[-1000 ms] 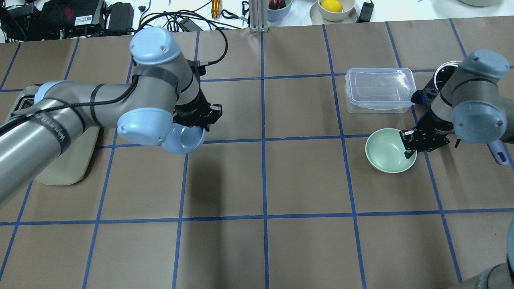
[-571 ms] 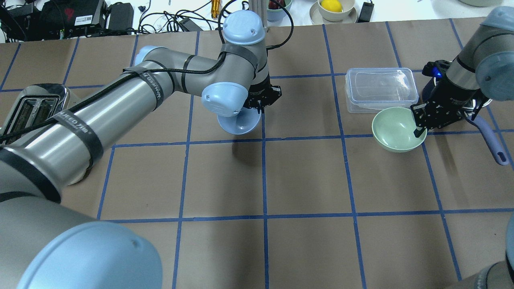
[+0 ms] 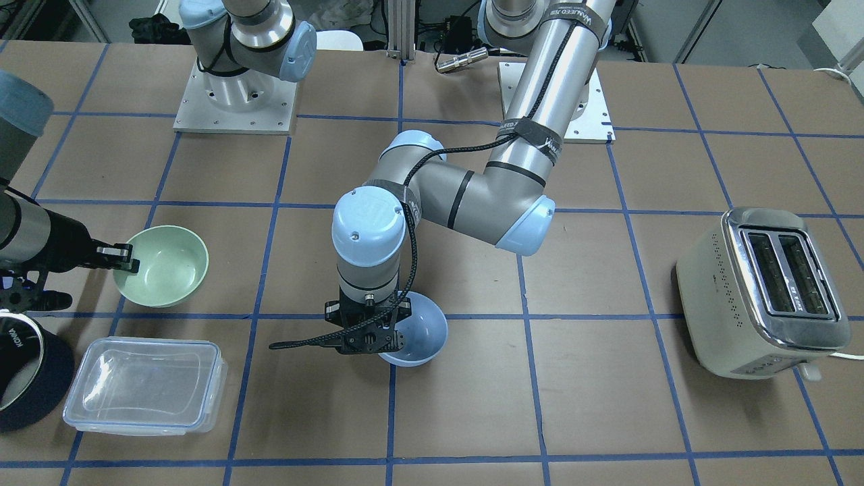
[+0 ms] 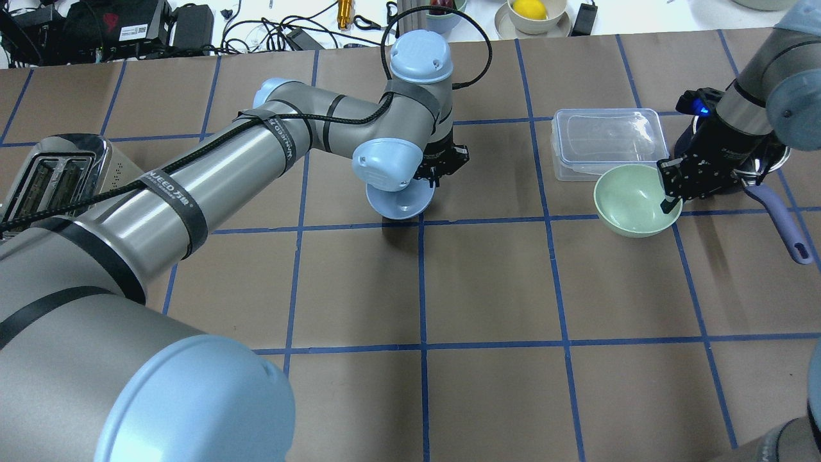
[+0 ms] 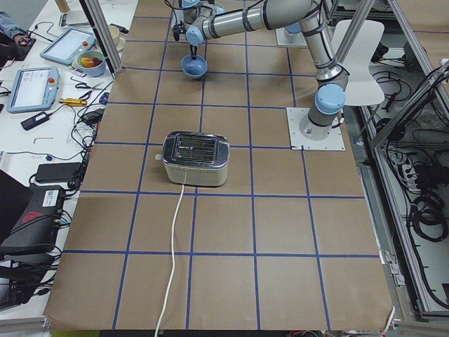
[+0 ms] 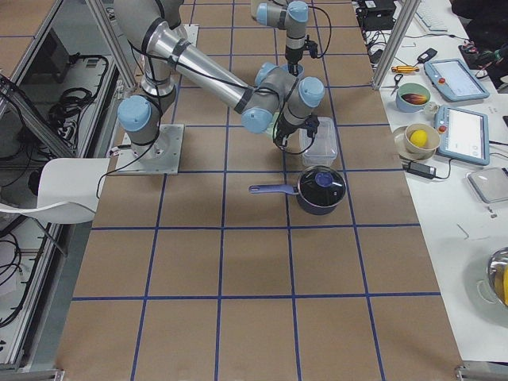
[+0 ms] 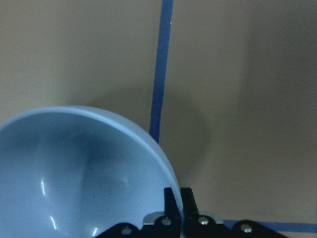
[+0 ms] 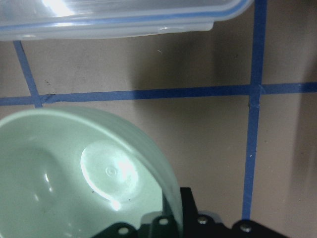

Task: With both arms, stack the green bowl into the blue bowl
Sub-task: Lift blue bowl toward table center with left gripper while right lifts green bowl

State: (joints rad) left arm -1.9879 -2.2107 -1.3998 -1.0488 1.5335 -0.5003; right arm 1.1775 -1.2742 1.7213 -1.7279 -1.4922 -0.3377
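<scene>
My left gripper [image 4: 437,174] is shut on the rim of the pale blue bowl [image 4: 397,199] and holds it a little above the table, near the middle grid line. The bowl's shadow lies under it. The left wrist view shows the blue bowl [image 7: 74,173] clamped at its rim between the fingers [image 7: 187,201]. My right gripper [image 4: 670,196] is shut on the right rim of the mint-green bowl [image 4: 634,200], held raised beside the clear container. The right wrist view shows the green bowl [image 8: 74,168] at its rim. In the front view the blue bowl [image 3: 422,331] hangs below the left gripper [image 3: 378,341], and the green bowl [image 3: 162,266] is held by the right gripper [image 3: 125,260].
A clear lidded plastic container [image 4: 606,142] lies just beyond the green bowl. A navy saucepan with a long handle [image 4: 784,224] stands under the right arm. A toaster [image 4: 51,170] stands at the far left. Cables and other bowls [image 4: 531,14] sit beyond the table's far edge.
The left arm has carried the blue bowl rightward from the toaster side to the middle of the table. The right arm has lifted the green bowl and moved it toward the container.
</scene>
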